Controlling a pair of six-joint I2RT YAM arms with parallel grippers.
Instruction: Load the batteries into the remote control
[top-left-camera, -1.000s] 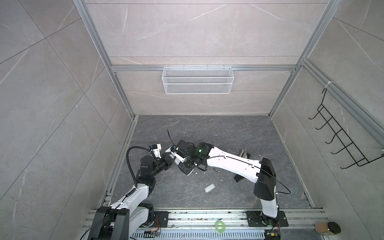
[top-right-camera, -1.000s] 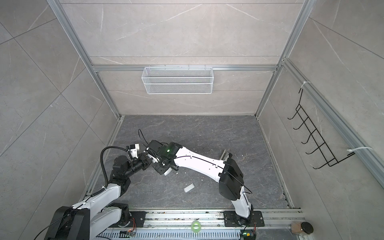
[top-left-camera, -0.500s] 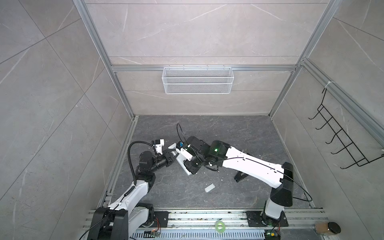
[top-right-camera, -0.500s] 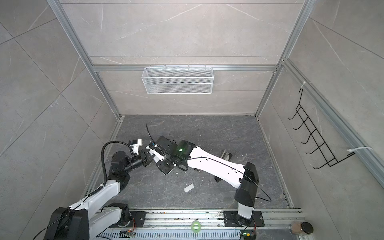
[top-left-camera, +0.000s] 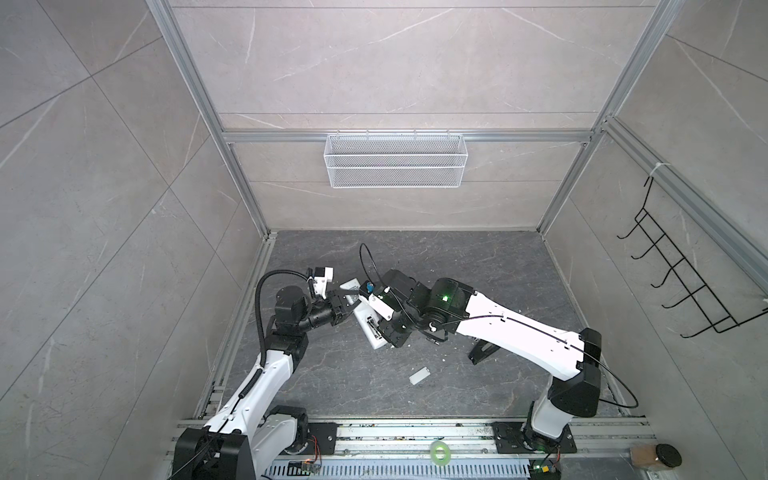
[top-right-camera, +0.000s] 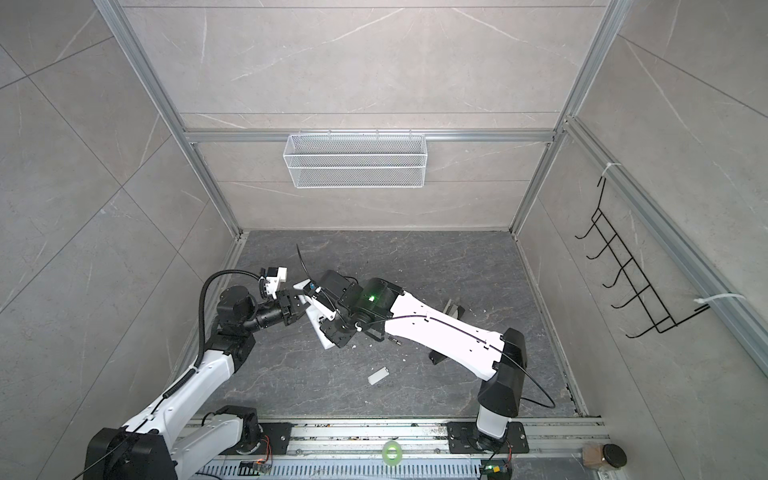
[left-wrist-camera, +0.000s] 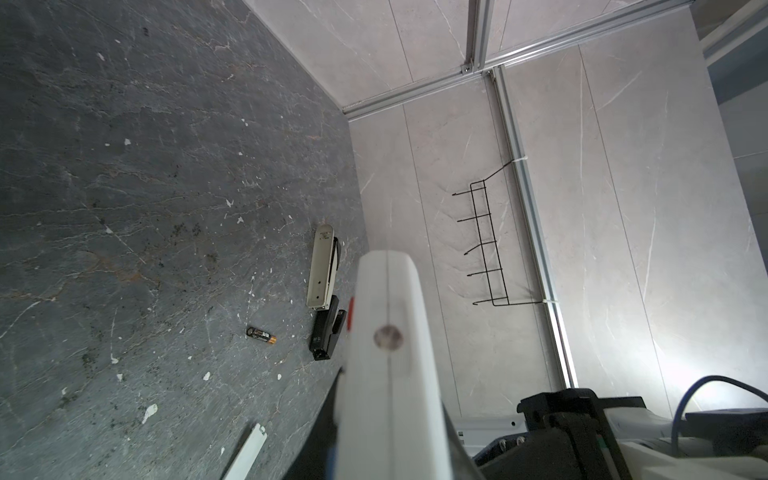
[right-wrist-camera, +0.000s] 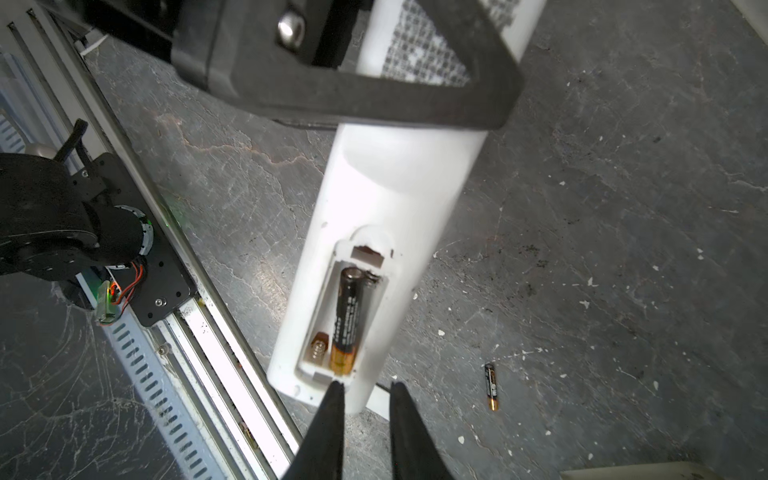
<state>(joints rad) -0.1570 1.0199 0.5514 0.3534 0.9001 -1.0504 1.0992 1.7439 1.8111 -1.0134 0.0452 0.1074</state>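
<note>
Above the floor (right-wrist-camera: 602, 208), the left gripper (top-left-camera: 345, 300) clamps the remote (right-wrist-camera: 386, 216) with its bay (right-wrist-camera: 318, 347) up for loading. One battery (right-wrist-camera: 349, 320) sits inside and the second battery (right-wrist-camera: 490, 386) lies below. The right gripper (right-wrist-camera: 365, 388), narrowly parted and empty, hovers at the bay's end.

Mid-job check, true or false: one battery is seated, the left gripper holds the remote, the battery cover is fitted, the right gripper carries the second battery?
The first battery sits in the remote control: true.
The left gripper holds the remote control: true.
The battery cover is fitted: false; it lies loose on the floor.
The right gripper carries the second battery: false; its jaws are empty and that battery lies on the floor.
</note>
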